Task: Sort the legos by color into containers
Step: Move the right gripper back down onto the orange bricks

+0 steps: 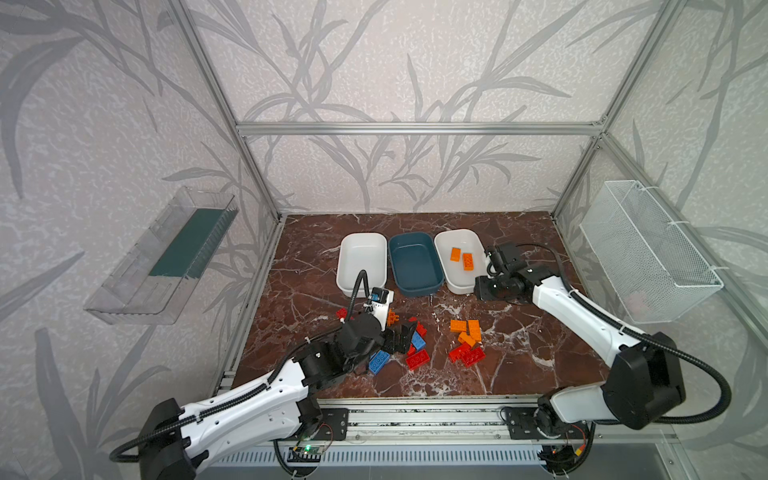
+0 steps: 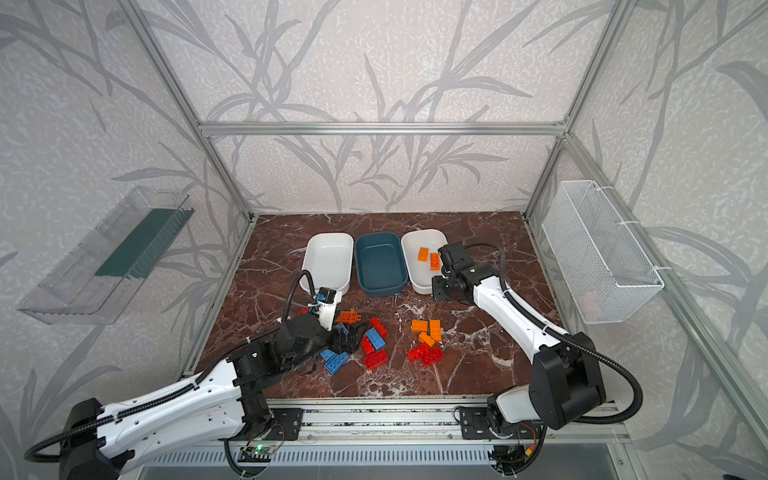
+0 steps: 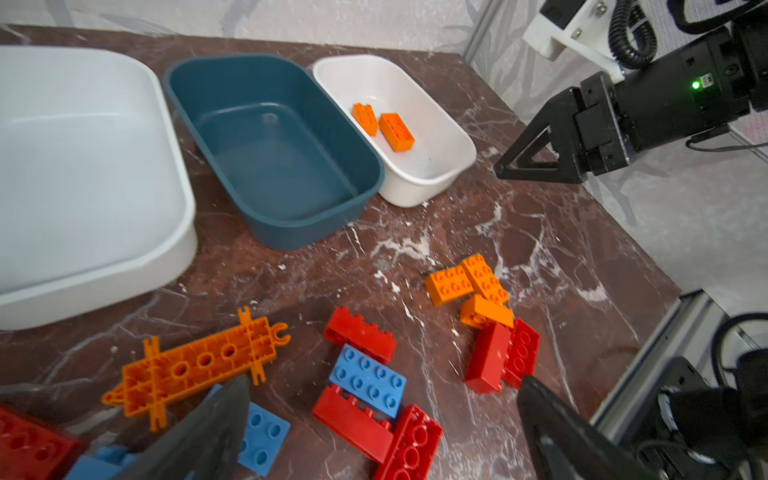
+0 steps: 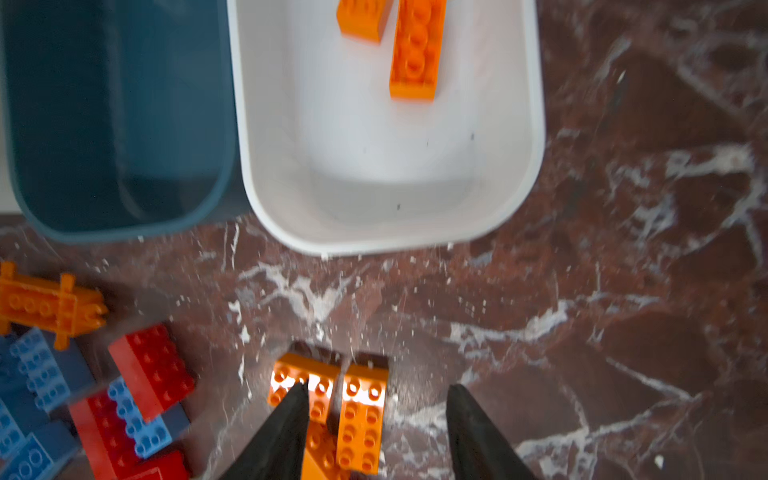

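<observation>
Three tubs are set side by side at the far part of the marbled tabletop [image 1: 519,349]: the left white tub [image 1: 361,262], the teal tub [image 1: 413,262] in the middle and the right white tub [image 1: 459,280]. Two orange bricks [image 1: 468,261] are seen lying close together in the right white tub.

Nearer the arms, the other bricks are spread on the tabletop in two groups. On the right, an orange cluster [image 1: 467,330] is laid just beside two red bricks [image 1: 467,355]. On the left, a red and blue heap [image 1: 417,353] is found, with a long orange piece [image 3: 195,365] beside it, toward the left white tub.

The left pincer [image 3: 380,390] is held wide open over that heap, with nothing gripped. Its fingers do not touch the bricks.

The right pincer [image 4: 378,390] is held above the tabletop by the near end of the right white tub. Its jaws are parted and nothing is caught between them. The orange cluster is seen past its fingers in the right wrist view.
</observation>
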You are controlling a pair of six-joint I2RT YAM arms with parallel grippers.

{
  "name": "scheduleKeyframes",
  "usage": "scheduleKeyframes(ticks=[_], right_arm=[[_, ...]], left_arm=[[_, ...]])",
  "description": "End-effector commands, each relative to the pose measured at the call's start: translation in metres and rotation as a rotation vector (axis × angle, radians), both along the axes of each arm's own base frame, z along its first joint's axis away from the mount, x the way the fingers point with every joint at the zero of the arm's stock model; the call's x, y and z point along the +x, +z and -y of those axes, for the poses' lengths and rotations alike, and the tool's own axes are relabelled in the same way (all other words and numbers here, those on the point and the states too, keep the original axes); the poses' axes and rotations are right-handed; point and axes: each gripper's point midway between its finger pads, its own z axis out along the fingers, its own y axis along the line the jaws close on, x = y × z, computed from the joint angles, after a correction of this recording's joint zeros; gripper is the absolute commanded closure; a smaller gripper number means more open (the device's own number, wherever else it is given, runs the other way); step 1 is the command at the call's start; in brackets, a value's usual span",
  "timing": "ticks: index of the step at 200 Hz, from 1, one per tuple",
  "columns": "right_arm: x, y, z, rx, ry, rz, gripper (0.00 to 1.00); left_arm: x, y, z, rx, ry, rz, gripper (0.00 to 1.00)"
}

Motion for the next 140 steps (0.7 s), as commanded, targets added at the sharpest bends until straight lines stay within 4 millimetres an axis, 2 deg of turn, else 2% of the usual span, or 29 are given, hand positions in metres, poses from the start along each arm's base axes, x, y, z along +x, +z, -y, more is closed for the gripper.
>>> scheduleKeyframes(ticks=[1, 25, 56, 85, 140], right_arm=[[-0.03, -0.016, -0.002, 0.034, -0.007, -0.031, 0.45], [-0.054, -0.033, -0.002, 0.042, -0.005, -0.055, 0.45], [-0.068, -0.046, -0.007, 0.068, 0.0, -0.067, 0.45], [-0.071, -0.056, -0.009, 0.059, 0.004, -0.083, 0.45], [-0.063, -0.073, -0.017, 0.057, 0.013, -0.112, 0.45]], left_arm=[[-0.009, -0.002, 0.009, -0.011, -0.006, 0.006, 0.01], [-0.018, -0.011, 0.02, -0.003, -0.035, -0.013, 0.01], [-0.026, -0.016, 0.027, -0.004, -0.055, -0.016, 0.01], [-0.03, -0.018, 0.026, 0.006, -0.051, -0.013, 0.01], [-0.031, -0.018, 0.018, 0.013, -0.033, -0.001, 0.01]])
